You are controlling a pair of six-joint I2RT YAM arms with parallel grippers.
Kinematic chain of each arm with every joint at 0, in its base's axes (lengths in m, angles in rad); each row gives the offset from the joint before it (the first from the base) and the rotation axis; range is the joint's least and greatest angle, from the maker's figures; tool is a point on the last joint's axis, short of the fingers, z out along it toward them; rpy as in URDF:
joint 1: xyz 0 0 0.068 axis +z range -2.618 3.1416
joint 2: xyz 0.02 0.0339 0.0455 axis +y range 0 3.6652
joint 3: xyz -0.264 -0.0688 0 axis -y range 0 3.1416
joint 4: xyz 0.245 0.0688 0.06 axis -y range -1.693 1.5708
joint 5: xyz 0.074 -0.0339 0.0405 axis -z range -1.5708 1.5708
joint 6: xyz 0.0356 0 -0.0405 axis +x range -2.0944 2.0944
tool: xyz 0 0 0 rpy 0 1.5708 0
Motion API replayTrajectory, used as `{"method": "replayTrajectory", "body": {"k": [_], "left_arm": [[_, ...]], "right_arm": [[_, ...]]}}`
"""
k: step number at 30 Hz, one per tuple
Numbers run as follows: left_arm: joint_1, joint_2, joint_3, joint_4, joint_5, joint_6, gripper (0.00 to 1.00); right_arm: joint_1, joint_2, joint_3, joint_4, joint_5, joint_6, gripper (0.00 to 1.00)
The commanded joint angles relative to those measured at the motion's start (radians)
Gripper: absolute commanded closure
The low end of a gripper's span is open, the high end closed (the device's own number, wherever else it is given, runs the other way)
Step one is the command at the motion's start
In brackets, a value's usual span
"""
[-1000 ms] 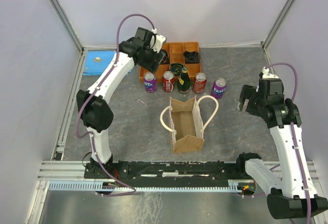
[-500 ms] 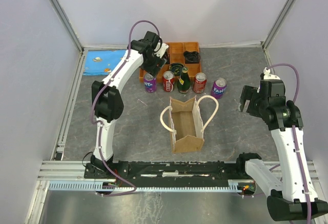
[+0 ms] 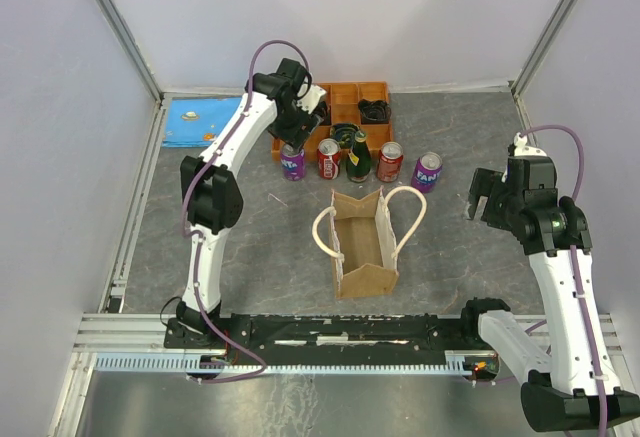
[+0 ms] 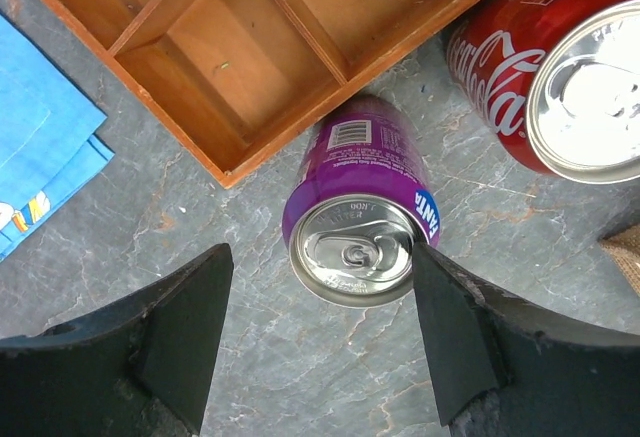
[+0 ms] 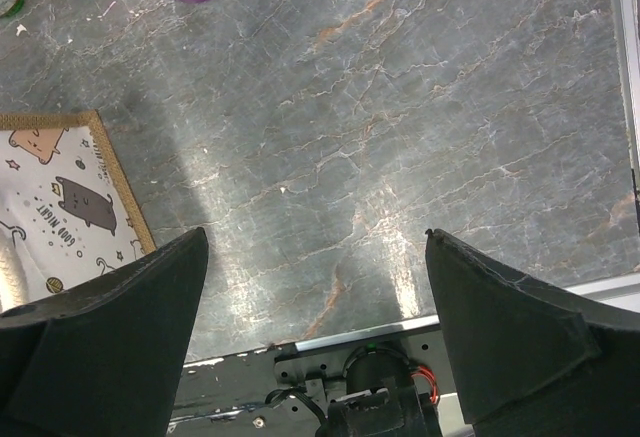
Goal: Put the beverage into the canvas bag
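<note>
The canvas bag (image 3: pixel 363 242) stands open at the table's middle, with cream handles on both sides. Behind it is a row of drinks: a purple can (image 3: pixel 292 162), a red can (image 3: pixel 328 158), a green bottle (image 3: pixel 358 157), a red can (image 3: pixel 389 161) and a purple can (image 3: pixel 427 171). My left gripper (image 3: pixel 297 135) is open above the leftmost purple can (image 4: pixel 360 217). In the left wrist view the can's top lies between the fingers, close to the right finger (image 4: pixel 455 327). My right gripper (image 3: pixel 480 197) is open and empty, to the right of the bag (image 5: pixel 60 207).
An orange compartment tray (image 3: pixel 345 107) stands behind the drinks and shows in the left wrist view (image 4: pixel 250 37). A blue cloth (image 3: pixel 195 122) lies at the back left. A red can (image 4: pixel 550 77) stands right of the purple one. The metal rail (image 5: pixel 360 342) runs along the near edge.
My left gripper has moved down lower above the leftmost purple can. The right arm has barely moved.
</note>
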Motion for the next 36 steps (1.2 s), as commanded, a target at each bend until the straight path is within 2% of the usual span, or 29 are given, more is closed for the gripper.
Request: {"method": "replayTrajectory", "body": {"k": [1, 10, 21, 36], "left_arm": [[0.004, 0.042, 0.034, -0.062, 0.048, 0.037, 0.21], [0.005, 0.005, 0.097, -0.026, 0.054, 0.019, 0.21], [0.005, -0.026, 0.098, -0.034, 0.092, -0.002, 0.21], [0.002, 0.064, 0.101, -0.069, 0.073, 0.032, 0.21]], "right_arm": [[-0.004, -0.015, 0.022, 0.003, 0.002, -0.008, 0.03], [-0.004, -0.022, 0.008, 0.003, -0.003, -0.007, 0.03], [-0.005, 0.003, -0.001, 0.032, -0.021, -0.005, 0.03], [-0.004, 0.000, -0.002, 0.023, -0.011, -0.010, 0.02]]}}
